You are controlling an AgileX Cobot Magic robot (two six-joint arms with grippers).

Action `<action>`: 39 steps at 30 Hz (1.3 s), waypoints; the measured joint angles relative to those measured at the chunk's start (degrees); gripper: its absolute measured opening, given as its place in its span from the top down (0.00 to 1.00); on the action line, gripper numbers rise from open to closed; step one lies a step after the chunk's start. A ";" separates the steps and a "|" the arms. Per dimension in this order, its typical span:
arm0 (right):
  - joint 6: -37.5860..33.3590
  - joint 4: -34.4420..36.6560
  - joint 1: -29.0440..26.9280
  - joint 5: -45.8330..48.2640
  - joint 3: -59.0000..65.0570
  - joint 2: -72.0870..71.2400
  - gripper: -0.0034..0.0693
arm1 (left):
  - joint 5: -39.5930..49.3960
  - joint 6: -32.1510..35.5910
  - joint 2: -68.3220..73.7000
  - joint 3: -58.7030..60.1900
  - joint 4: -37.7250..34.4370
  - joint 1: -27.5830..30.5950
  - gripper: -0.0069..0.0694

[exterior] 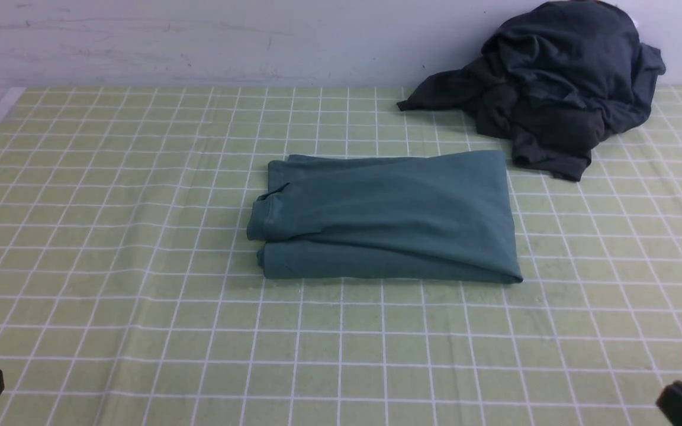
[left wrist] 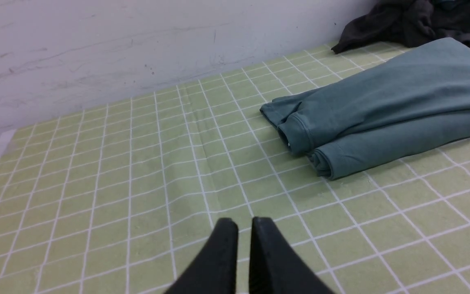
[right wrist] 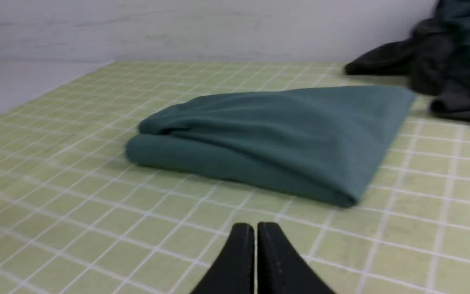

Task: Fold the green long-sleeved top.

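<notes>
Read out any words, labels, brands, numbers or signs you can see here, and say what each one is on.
There are none that I can read: no lettering shows on the folded green top, the dark clothes, the checked cloth or the pale wall.

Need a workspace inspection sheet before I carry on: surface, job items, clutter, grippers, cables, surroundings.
Surface: checked cloth, light creases
Job items: green top, folded into a compact bundle, left end uneven
Clutter: dark clothes, heaped beyond the top, to its right
Grippers: left nearly closed, empty; right shut, empty; both clear of the top
Cables: nothing seen
Surroundings: pale wall behind, scuffed
</notes>
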 joint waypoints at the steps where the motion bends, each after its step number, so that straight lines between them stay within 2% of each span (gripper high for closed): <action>1: -0.91 0.34 -3.51 3.42 0.00 -3.89 0.95 | 0.00 0.00 0.00 0.00 0.00 0.00 0.86; 8: -3.40 1.62 -18.97 14.44 -0.06 -9.86 0.95 | 0.10 0.00 0.00 0.00 0.03 0.00 0.86; 12: -4.08 2.06 -22.81 14.86 -0.12 -9.90 0.95 | 0.16 0.00 0.00 0.00 0.03 0.00 0.86; 39: -5.98 2.11 -23.14 15.26 -0.16 -9.90 0.95 | -0.22 -0.22 -0.87 1.21 0.03 0.79 0.86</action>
